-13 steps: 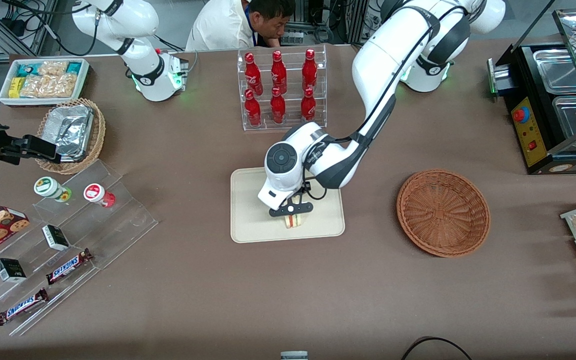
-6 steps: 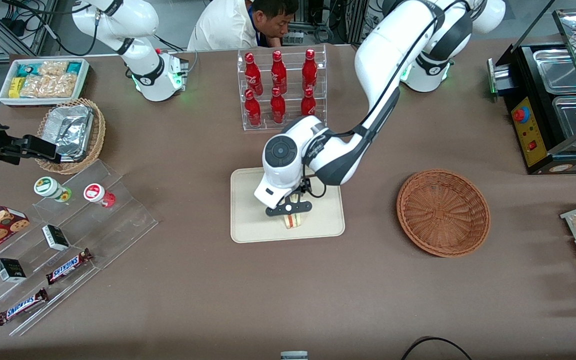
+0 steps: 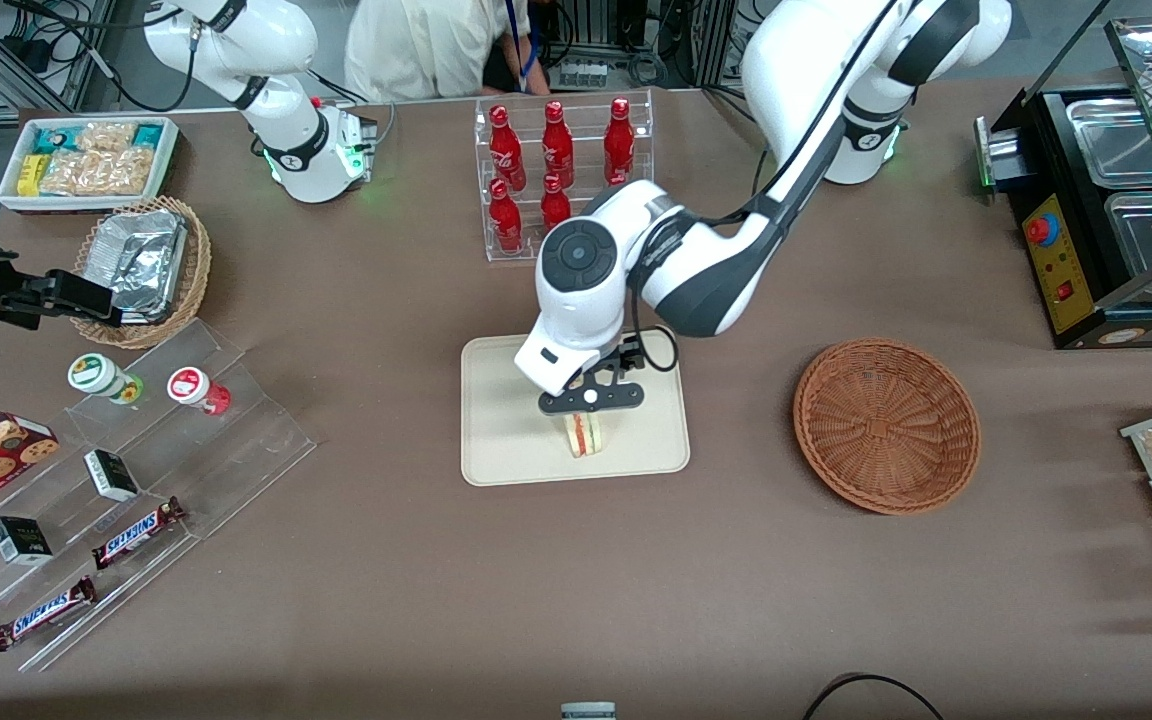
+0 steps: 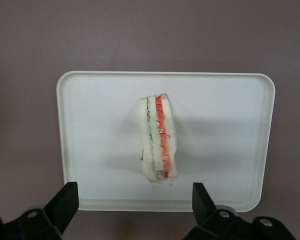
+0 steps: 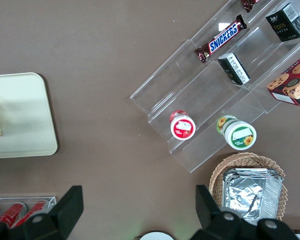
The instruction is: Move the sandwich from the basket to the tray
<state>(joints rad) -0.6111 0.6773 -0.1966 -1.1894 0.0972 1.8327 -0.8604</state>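
The sandwich (image 3: 584,436) (image 4: 158,138), a white wedge with red and green filling, rests on the cream tray (image 3: 501,440) (image 4: 100,125) near its middle. My gripper (image 3: 591,400) (image 4: 135,212) hovers above the tray, raised clear of the sandwich, fingers wide open with nothing between them. The reddish-brown wicker basket (image 3: 886,425) stands beside the tray toward the working arm's end of the table, with nothing showing in it.
A clear rack of red bottles (image 3: 561,180) stands farther from the front camera than the tray. Acrylic steps with snack bars and cups (image 3: 136,470), a tan foil-filled basket (image 3: 141,265) and a white bin of snacks (image 3: 86,160) lie toward the parked arm's end.
My gripper has let go of the sandwich and risen above it, the arm pulling up and back. The sandwich stays on the tray.
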